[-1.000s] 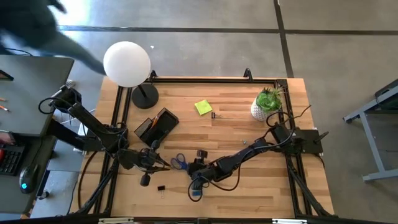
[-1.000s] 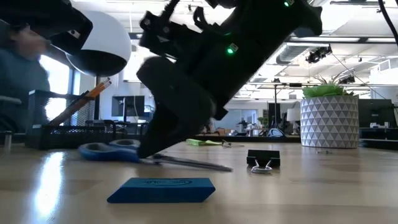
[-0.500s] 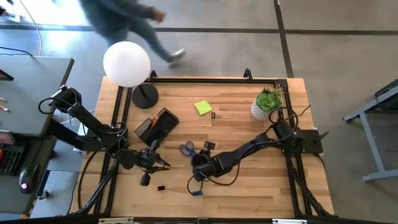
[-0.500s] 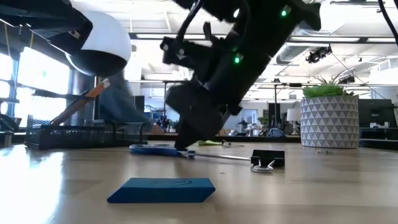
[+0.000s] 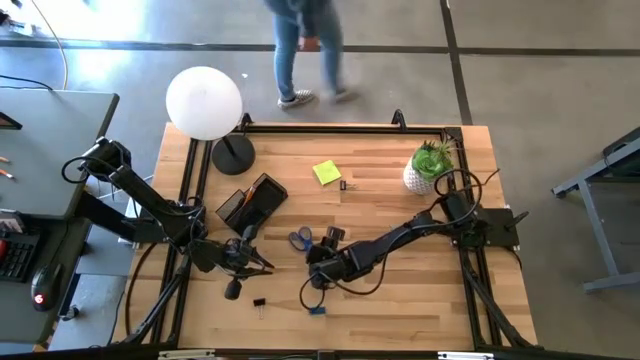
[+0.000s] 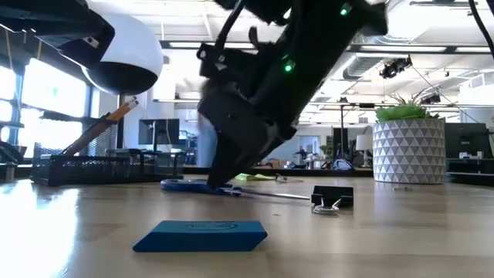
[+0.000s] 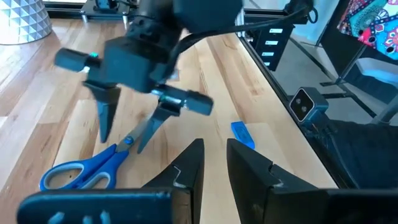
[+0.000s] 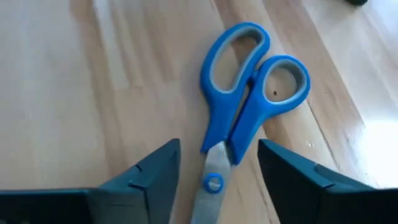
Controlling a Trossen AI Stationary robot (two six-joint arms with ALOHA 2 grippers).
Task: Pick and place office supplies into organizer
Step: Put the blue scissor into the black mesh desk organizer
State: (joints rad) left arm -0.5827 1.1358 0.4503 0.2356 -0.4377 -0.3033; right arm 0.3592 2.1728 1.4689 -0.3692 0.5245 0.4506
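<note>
Two arms share your wooden table (image 5: 400, 300), and the right one is the one at work. Your right gripper (image 8: 217, 180) hangs over the blue-handled scissors (image 8: 239, 87) with its fingers (image 8: 149, 171) spread wide; the blades lie flat on the wood in the gap between them, the handle loops reaching out beyond the fingertips, and neither finger touches them. Your left gripper (image 7: 211, 165) waits well above the table with its fingers narrow and nothing between them, pointed at the scissors and at the right gripper just ahead of it. The black organizer (image 5: 252, 203), with orange pencils (image 6: 116, 116) leaning out of it, sits well behind your left fingers. A blue eraser (image 6: 201, 235) lies on the near side of the right fingers, apart from them. One black binder clip (image 6: 332, 198) rests just beside the scissor tips.
</note>
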